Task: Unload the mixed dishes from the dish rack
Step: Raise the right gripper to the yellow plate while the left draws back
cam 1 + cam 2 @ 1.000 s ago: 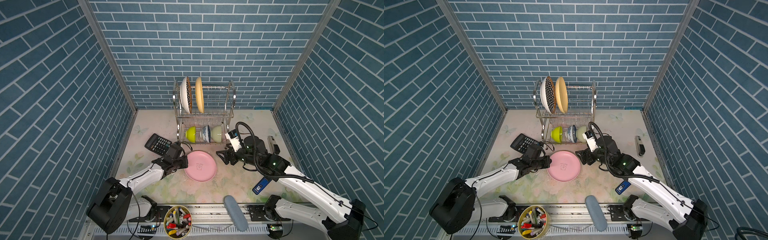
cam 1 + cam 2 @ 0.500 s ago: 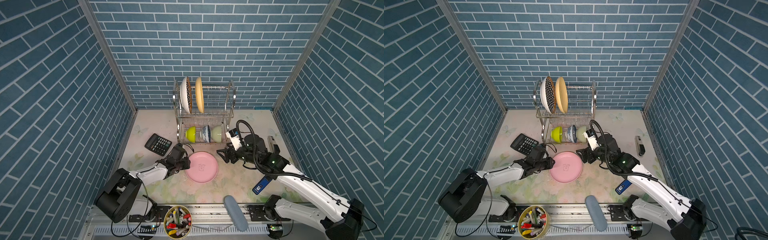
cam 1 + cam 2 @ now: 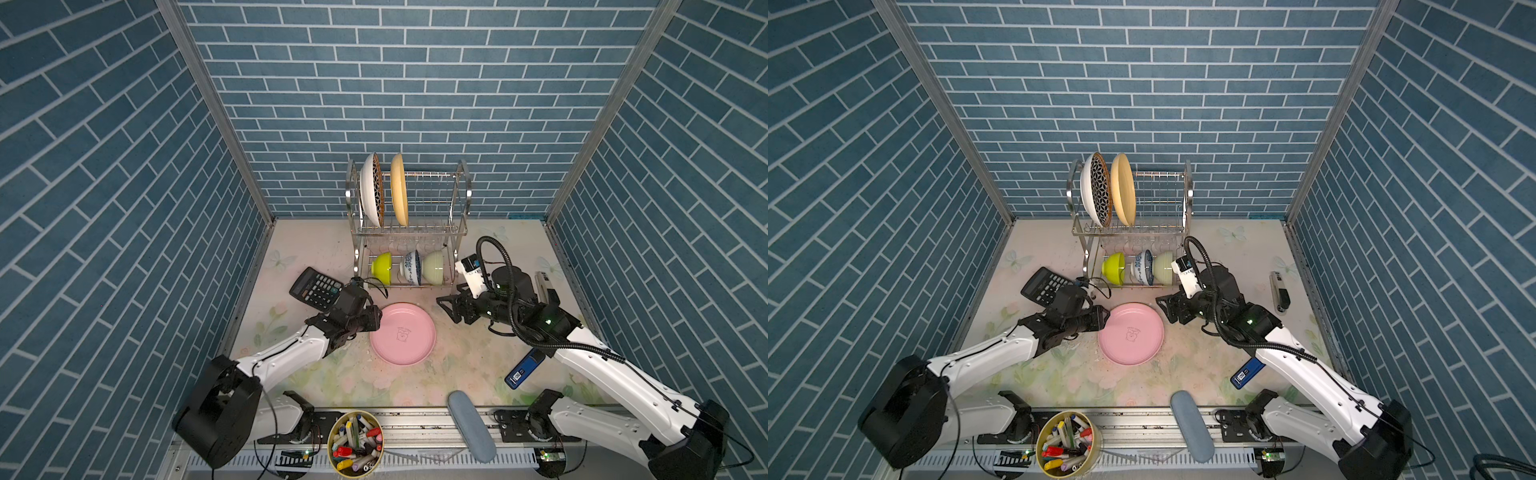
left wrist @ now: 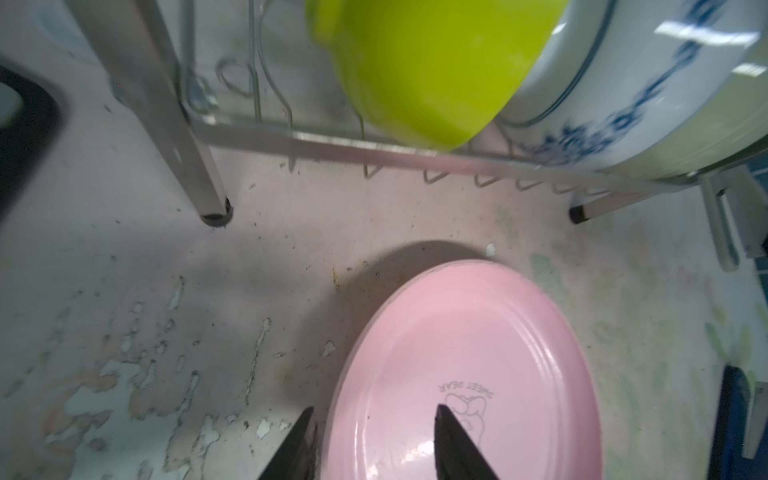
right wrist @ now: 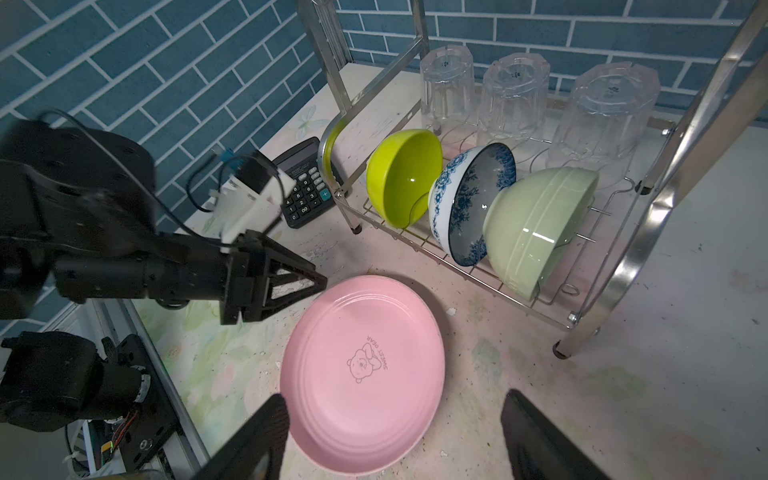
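Pink plate (image 3: 402, 333) lies flat on the table (image 3: 469, 361), just off the dish rack (image 3: 409, 233) at its 6 o'clock. We see the left tool (image 4: 374, 409) at the plate's 9 o'clock, jaws apart, one finger outside the rim and one over it. The right tool (image 5: 394, 395) hangs wide open and empty near the plate's 2 o'clock. The rack's top tier has the star-patterned plate (image 3: 1098, 189) and yellow plate (image 3: 1123, 193) standing on edge. On the lower tier, the lime bowl (image 3: 381, 268), blue-on-white bowl (image 3: 412, 267) and pale-green bowl (image 3: 433, 266) are tipped on their sides, with three tumblers (image 5: 513, 97) upside down behind them.
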Robot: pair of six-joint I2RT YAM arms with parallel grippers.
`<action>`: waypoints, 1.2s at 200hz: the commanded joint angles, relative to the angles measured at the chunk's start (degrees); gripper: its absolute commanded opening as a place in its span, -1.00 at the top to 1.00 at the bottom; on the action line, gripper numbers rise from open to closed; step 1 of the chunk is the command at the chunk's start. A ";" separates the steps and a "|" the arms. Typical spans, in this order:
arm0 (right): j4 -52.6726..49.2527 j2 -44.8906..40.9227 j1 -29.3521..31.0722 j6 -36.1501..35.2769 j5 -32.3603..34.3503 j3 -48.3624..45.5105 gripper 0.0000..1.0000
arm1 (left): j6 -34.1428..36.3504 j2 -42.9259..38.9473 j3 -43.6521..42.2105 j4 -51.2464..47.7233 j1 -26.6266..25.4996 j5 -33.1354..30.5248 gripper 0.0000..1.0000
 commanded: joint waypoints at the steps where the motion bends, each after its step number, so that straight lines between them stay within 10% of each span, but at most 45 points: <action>1: -0.02 0.58 -0.36 -2.00 0.12 3.82 -0.63 | 3.29 -6.44 3.52 -7.16 -0.29 -6.42 -0.02; 139: 1.05 7.81 -0.98 -9.52 2.63 22.24 -0.62 | 12.73 -22.69 8.45 -11.27 -0.34 -25.00 -0.84; 240: -12.18 25.08 -1.16 -11.75 0.08 48.22 -0.22 | 15.72 -10.94 14.34 -2.53 1.27 -29.57 -0.94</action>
